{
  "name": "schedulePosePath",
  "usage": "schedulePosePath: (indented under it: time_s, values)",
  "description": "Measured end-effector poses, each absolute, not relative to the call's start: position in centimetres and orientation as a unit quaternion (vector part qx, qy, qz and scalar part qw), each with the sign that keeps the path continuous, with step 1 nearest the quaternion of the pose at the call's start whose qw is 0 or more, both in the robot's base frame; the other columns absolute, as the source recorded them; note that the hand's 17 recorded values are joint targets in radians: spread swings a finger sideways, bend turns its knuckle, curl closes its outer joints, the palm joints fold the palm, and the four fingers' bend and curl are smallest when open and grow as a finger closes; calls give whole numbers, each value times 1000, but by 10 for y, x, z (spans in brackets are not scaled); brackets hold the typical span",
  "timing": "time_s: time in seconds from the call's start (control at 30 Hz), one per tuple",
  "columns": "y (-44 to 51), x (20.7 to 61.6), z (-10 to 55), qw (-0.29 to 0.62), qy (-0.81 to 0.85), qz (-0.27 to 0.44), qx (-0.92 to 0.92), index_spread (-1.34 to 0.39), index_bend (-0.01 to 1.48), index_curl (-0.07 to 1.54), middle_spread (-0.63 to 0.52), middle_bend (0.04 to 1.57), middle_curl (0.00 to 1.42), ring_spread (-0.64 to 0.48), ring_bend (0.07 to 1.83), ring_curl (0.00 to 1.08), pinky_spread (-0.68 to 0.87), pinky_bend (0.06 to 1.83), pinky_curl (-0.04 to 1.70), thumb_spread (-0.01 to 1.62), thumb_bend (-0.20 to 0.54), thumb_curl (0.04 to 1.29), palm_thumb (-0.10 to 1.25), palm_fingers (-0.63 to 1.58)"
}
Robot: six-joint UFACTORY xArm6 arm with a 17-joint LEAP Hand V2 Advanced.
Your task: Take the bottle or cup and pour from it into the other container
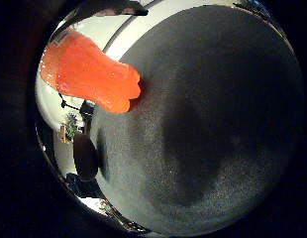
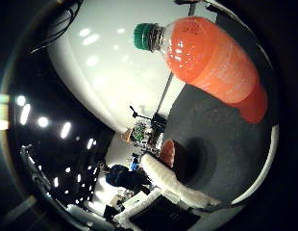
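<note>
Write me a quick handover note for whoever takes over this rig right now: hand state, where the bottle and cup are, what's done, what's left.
Hand: a white finger shows, reaching toward the cup; whether it grips anything cannot be told.
Orange bottle: green cap still on, seen against the dark mat, close to the palm.
Brown cup: on the same mat, apart from the bottle.
Done: nothing poured yet.
Left: pour into the other container.

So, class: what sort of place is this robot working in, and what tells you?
Probably an indoor lab or workshop. A bottle of orange drink is close to the hand and a brown cup stands on a dark grey mat, with ceiling lights and cluttered equipment behind.
</note>
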State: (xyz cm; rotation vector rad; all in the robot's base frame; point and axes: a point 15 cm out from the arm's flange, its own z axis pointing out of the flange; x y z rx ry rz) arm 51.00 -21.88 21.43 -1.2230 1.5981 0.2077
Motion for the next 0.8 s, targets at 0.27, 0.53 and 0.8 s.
schedulePosePath:
  time_s: [0.27,0.53,0.8]
  values:
    - [-220,514,208,527,675,83,-510,-164,154,278,67,315,351,105,611,226,357,832,-3,1011,-26,302,485,158]
    - [-219,514,201,526,677,89,-507,-142,151,271,40,362,364,46,727,243,303,855,-6,1022,-20,312,544,245]
    - [-218,516,195,531,679,95,-498,-141,171,292,-8,440,391,16,806,251,203,887,-11,1025,-24,321,599,319]
